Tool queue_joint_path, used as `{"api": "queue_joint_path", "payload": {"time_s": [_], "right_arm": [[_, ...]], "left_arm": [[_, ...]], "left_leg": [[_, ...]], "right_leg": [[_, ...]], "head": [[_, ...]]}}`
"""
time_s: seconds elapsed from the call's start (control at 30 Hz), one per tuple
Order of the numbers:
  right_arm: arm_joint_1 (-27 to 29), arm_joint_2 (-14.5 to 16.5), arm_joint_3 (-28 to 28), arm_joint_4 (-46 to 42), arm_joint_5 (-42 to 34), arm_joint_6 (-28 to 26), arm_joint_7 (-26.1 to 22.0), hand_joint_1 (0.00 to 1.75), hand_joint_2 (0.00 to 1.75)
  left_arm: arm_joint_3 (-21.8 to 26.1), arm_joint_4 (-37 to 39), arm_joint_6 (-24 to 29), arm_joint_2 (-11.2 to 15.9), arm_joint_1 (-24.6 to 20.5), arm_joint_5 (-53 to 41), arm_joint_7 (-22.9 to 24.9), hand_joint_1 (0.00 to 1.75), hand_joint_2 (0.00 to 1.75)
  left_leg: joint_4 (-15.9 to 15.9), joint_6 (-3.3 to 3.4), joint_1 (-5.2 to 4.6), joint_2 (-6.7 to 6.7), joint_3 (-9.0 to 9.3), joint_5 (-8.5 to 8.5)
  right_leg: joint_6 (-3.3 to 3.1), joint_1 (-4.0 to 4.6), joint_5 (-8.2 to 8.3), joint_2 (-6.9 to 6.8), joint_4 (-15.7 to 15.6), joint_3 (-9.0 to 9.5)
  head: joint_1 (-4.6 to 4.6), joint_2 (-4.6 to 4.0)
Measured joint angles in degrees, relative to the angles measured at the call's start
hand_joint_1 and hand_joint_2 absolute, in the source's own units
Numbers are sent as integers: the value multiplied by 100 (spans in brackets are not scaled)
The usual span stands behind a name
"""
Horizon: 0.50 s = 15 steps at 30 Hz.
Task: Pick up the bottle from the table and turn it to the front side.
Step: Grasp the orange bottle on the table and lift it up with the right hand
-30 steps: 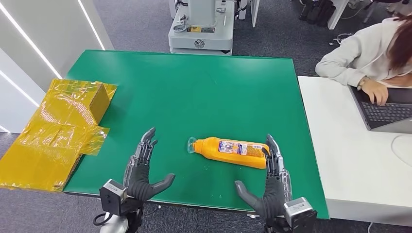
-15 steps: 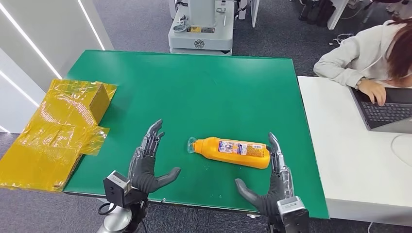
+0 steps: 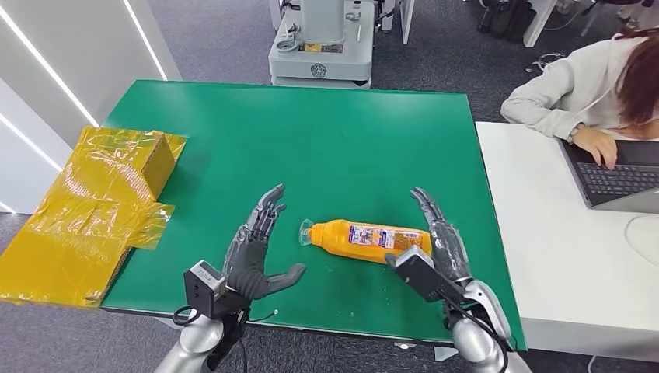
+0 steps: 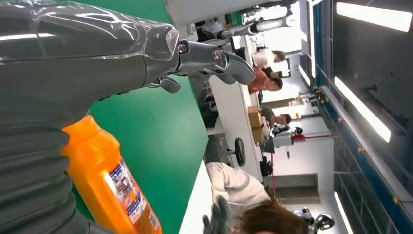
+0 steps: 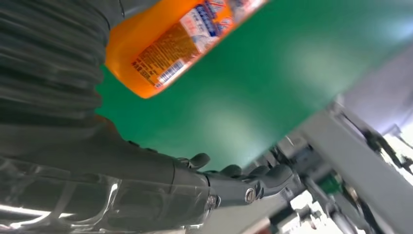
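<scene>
1. Green bench (image 3: 326, 140): carries the whole setup, with a yellow plastic-wrapped box (image 3: 93, 210) at its left edge, well apart from the work. White desk (image 3: 559, 233) abuts on the right, where a seated person (image 3: 583, 85) types at a laptop (image 3: 622, 175); not involved.
2. Orange bottle (image 3: 369, 242): lying on its side on the bench near the front edge, clear cap end toward the left hand, base toward the right hand. Printed label faces up in the head view. Not lifted, not turned; task barely started.
3. Left hand (image 3: 256, 252): released, fingers spread, thumb out toward the bottle; holding nothing. Sits just beside the cap end, a strip of green visible between. Left wrist view puts the bottle close against the hand, but contact not shown.
4. Right hand (image 3: 439, 237): released, fingers extended, nothing gripped. Placed at the base end of the bottle, wrist camera block overlapping the base corner in the head view. Touching or not: cannot tell. Right wrist view shows the bottle base close above the thumb, fingers stretched out past it.
5. Progress: approach stage only, both hands bracketing the bottle ends.
6. Left to do: close on the bottle, lift off the bench, rotate to the front side. Likely a right-hand grasp near the base end, judging by the pose.
</scene>
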Motion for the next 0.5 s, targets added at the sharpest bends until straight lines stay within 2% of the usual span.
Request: {"api": "queue_joint_path", "payload": {"time_s": [0.2,0.37,0.5], "right_arm": [[-1094,-222,465,1524,103,659,136,0,175],[-1700,-356,812,2408,-69,1255,104,0,175],[-2065,-489,1099,2820,-477,2176,74,0,175]], "left_arm": [[-27,173,-147,-5,-129,-2,4,0,175],[-29,240,-222,-5,-132,-76,41,0,175],[-27,258,-270,5,-135,-134,121,0,175]], "left_leg": [[3,-2,0,-2,0,3],[3,-2,0,-5,-1,2],[3,-1,0,-4,-1,1]], "right_leg": [[-1,0,2,-1,0,1],[0,0,0,-3,0,0],[0,0,0,-2,0,0]], "head": [[1,-1],[-1,-1],[-1,-1]]}}
